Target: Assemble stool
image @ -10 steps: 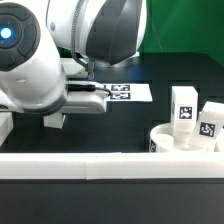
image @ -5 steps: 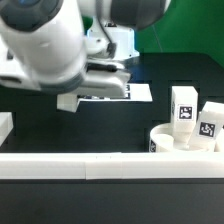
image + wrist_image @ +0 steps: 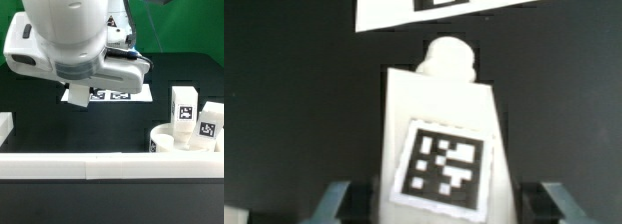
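Observation:
In the wrist view a white blocky stool leg (image 3: 441, 130) with a square tag is held above the black table, its rounded tip toward the marker board (image 3: 438, 12). My gripper (image 3: 446, 200) is closed on the leg, with one finger on each side of it. In the exterior view the gripper (image 3: 76, 96) hangs under the big white arm, in front of the marker board (image 3: 125, 94), and that leg shows below the gripper. Two more legs (image 3: 181, 105) (image 3: 208, 122) stand upright at the right, in the round seat (image 3: 172, 142).
A long white border rail (image 3: 90, 165) runs along the front of the table. A short white block (image 3: 5, 125) sits at the exterior view's left edge. A green wall stands behind the table.
The arm has swung from the exterior view's left toward the middle and farther back, so the gripper now hangs by the marker board. The seat and the two upright legs have not moved.

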Motion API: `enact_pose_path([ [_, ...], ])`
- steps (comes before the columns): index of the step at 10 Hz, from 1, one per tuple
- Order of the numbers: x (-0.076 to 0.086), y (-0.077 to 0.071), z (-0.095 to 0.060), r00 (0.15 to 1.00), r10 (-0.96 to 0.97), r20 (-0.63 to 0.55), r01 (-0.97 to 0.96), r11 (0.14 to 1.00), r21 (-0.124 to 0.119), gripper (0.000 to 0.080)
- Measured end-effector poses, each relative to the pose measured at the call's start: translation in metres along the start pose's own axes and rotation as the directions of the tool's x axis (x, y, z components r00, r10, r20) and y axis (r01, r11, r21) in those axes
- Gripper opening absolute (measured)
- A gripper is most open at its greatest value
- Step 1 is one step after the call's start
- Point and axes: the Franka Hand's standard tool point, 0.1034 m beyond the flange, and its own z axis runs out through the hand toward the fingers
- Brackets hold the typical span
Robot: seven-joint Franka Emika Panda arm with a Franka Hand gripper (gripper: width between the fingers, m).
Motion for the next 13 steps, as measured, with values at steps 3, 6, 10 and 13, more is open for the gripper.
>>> enact_pose_path([
  [3,-0.007,-0.025,-0.031,0.974,-0.003,-0.228,0.014,0.999,0.045,0.0325],
  [6,-0.006,-0.032,-0.044,0.893,0.000,-0.450,0.032,0.997,0.064,0.0325],
  [10,-0.005,-0.049,-0.068,0.703,0.007,-0.711,0.065,0.995,0.075,0.0325],
  [13,0.000,-0.053,-0.070,0.551,0.006,-0.834,0.065,0.997,0.051,0.0325],
])
